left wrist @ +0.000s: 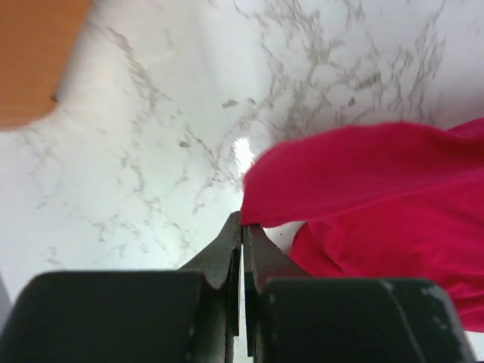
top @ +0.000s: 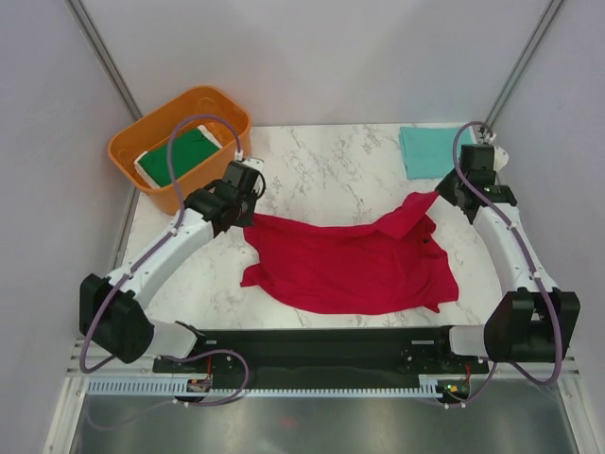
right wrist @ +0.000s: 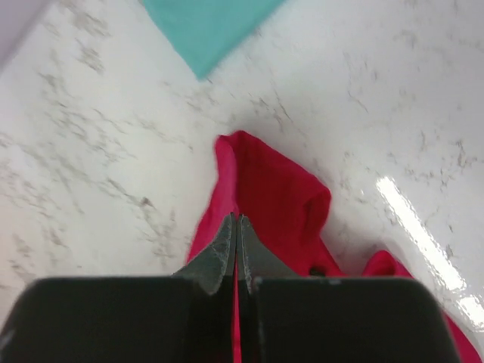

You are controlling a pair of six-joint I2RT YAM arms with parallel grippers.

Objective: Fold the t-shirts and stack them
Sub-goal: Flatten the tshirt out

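Over marble table (top: 321, 156), left fingers (left wrist: 221, 255) and right fingers (right wrist: 220, 248) tight on red t-shirt (top: 350, 265)

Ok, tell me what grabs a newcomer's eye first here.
The bright red t-shirt, crumpled mid-table, its far corners pinched by the left gripper and right gripper. Then the orange tub far left holding a dark green t-shirt, and the teal t-shirt lying far right.

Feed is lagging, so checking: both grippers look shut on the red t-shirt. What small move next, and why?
Probably raise both corners a little and draw them apart: the left gripper and right gripper each pinch a far corner of the red t-shirt, which lies rumpled between them.
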